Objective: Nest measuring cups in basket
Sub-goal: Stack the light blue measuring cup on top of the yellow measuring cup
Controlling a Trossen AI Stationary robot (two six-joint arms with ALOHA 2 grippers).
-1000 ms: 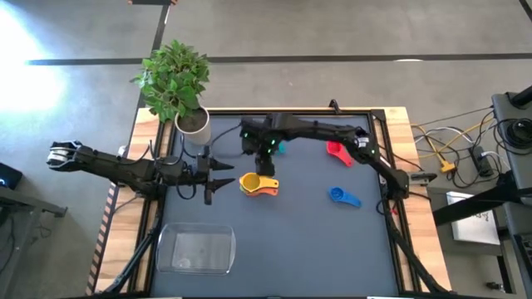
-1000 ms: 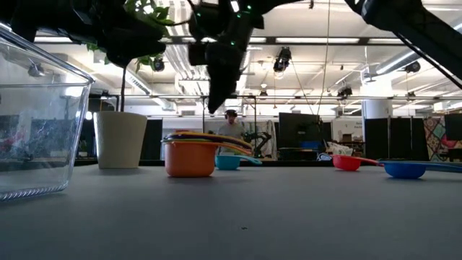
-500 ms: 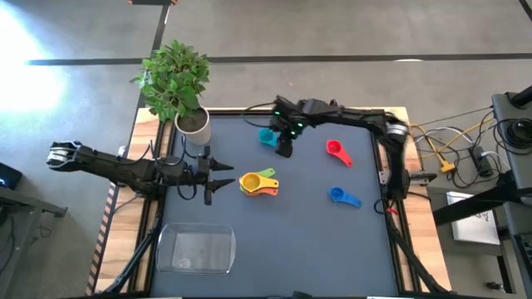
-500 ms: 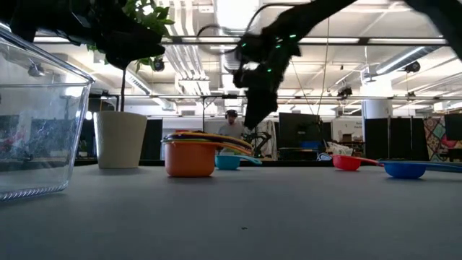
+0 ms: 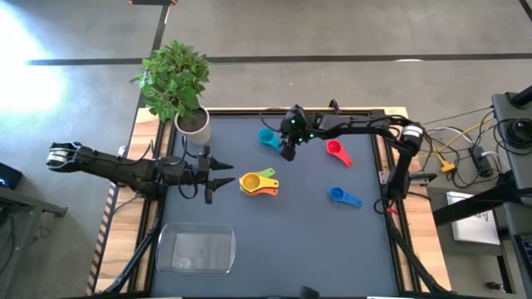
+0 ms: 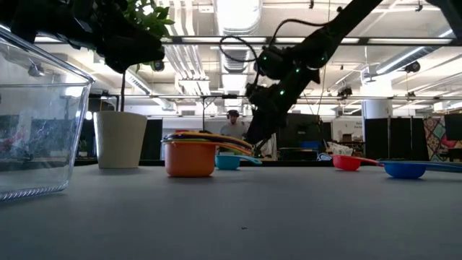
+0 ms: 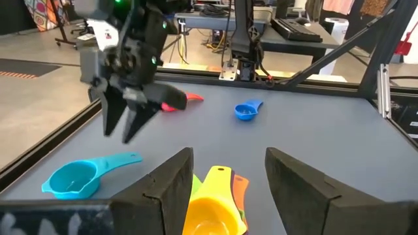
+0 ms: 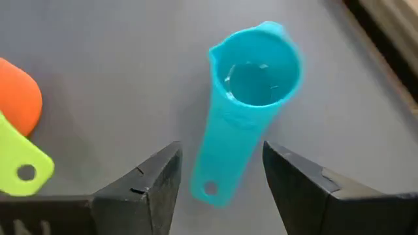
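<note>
Nearest me, the basket [image 5: 197, 250] sits empty at the near left of the table [image 5: 307, 241], with bare table between it and the cups, so a carry there looks unobstructed. My left gripper [image 5: 218, 176] waits spread beside the nested yellow, green and orange cups [image 5: 258, 183], likely ready to steady them. Farther off, my right gripper [image 5: 287, 152] hangs spread over the handle of the light blue cup [image 8: 247, 98], apparently to pinch it, near the table's far edge; the dark blue cup [image 5: 342, 196] and red cup [image 5: 336, 151] lie apart to the right.
</note>
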